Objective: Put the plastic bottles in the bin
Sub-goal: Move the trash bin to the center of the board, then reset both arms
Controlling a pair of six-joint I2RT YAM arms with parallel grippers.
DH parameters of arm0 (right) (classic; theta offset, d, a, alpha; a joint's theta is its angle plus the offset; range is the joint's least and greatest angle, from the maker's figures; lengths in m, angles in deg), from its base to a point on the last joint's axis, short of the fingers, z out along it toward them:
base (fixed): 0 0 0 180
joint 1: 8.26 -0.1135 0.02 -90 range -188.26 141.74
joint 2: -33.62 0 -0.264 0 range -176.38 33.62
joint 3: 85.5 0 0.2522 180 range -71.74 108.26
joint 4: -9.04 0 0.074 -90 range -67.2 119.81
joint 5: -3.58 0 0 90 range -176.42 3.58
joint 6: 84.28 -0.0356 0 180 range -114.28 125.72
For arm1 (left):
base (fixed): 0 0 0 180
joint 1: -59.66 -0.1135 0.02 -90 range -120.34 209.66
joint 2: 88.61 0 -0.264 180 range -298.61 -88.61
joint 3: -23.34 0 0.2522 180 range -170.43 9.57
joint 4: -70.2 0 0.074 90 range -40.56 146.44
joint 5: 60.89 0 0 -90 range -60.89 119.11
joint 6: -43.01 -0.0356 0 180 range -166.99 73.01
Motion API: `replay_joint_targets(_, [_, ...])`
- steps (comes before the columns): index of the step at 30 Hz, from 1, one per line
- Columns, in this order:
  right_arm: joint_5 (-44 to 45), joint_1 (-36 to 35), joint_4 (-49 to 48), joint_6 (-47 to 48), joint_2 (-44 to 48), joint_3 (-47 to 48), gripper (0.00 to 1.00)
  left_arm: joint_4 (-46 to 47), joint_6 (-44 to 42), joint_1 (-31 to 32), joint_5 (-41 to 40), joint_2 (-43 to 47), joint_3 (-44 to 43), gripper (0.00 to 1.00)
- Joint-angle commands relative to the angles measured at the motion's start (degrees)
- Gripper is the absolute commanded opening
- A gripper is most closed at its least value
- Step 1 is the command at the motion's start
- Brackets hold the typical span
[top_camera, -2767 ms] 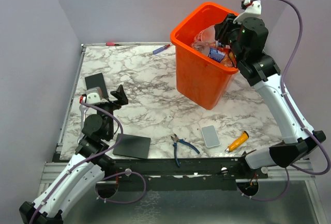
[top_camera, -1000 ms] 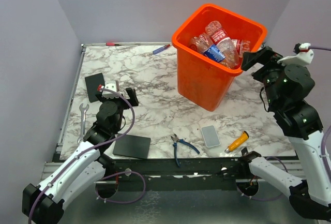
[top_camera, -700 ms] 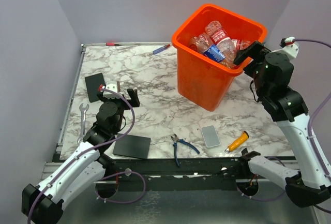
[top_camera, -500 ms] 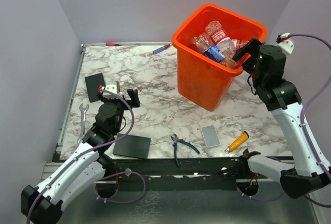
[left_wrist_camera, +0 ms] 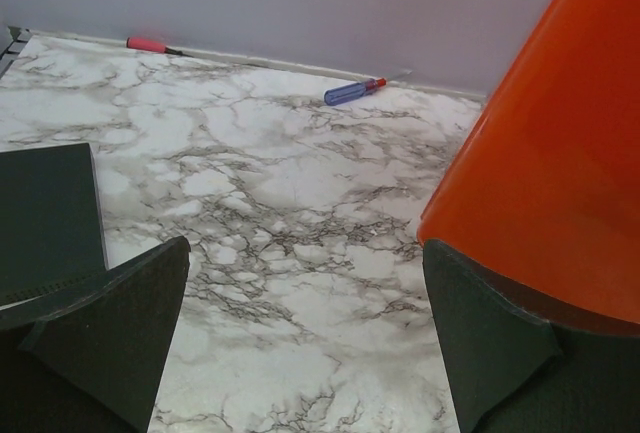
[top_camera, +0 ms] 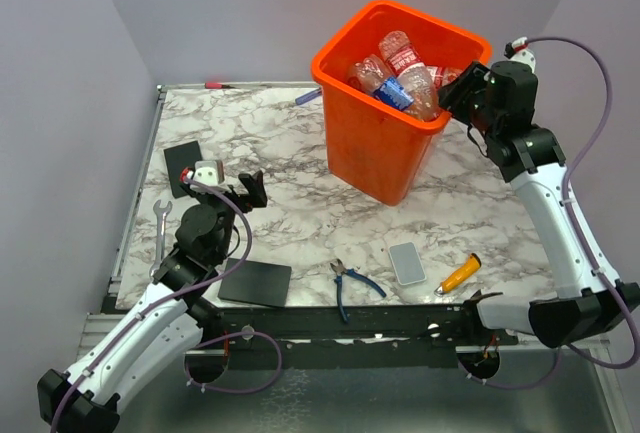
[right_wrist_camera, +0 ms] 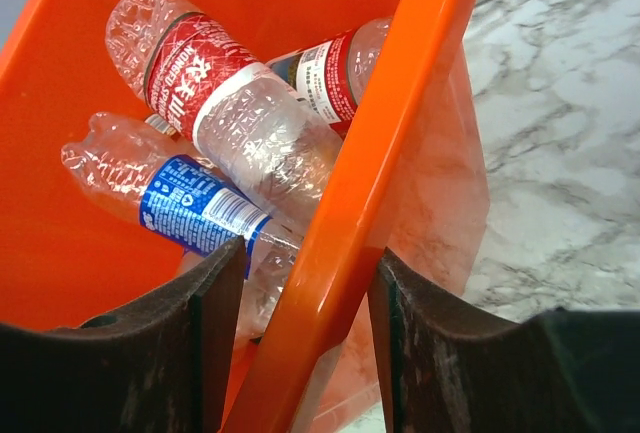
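Marble table top (top_camera: 280, 143) with plain pale walls around it is where everything sits; the big orange bin (top_camera: 372, 148) stands toward the far right, and the plastic bottles (top_camera: 398, 61) lie piled inside it, clear ones with red and blue labels; I can see no bottle out on the table, so the job looks done or almost done; the right gripper (right_wrist_camera: 305, 253) sits over the bin's rim, one finger inside by the bottles and one outside, both pressed close, so it looks to be pinching the rim and holding no bottle; the bin seems to lean a little, but I cannot be sure; the left gripper (left_wrist_camera: 305, 248) is held well above the table on the left, fingers spread wide with nothing between them; the next move, I think, is to let the bin rest flat, open the right fingers and lift them straight up, slowly, so the inside finger does not hook the rim or knock a bottle out; room is tight there, with the side wall close behind the right arm and the bin wall right in front; the middle of the table has lots of open room; near the front edge lie blue pliers (top_camera: 352, 283), an orange-handled tool (top_camera: 460, 273) and a small grey slab (top_camera: 407, 263), all well apart from the bin; a black pad (top_camera: 255, 281) lies just beside the left arm.
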Motion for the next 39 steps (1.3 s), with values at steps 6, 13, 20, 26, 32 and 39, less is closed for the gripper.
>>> replay_joint_targets(6, [-23.4,-1.1,-4.3,-0.8,-6.2,3.2,0.48,0.3,-0.5,0.6,0.6,0.3,-0.9,0.99])
replay_joint_targets(13, [-20.9,-1.7,-3.4,-0.3,-5.4,4.7,0.93,-2.1,-0.8,0.6,-7.6,-0.7,-2.1,0.99])
replay_joint_targets(20, [-3.0,-1.6,0.1,5.9,9.5,1.3,1.0,-5.5,6.4,0.6,-22.9,-3.4,-5.5,0.99])
replay_joint_targets(26, [17.4,-1.6,-4.0,7.5,26.4,-17.0,1.0,-10.3,14.3,0.6,-27.6,-8.7,-8.9,0.99])
replay_joint_targets(32, [23.1,-1.6,1.9,-1.7,24.8,-28.9,1.0,-14.4,21.1,0.6,-27.7,-12.6,-11.3,0.99])
replay_joint_targets(39, [16.2,-1.4,-5.0,-10.8,25.0,-39.5,1.0,-14.9,24.5,1.7,-28.6,-13.1,-11.2,0.99])
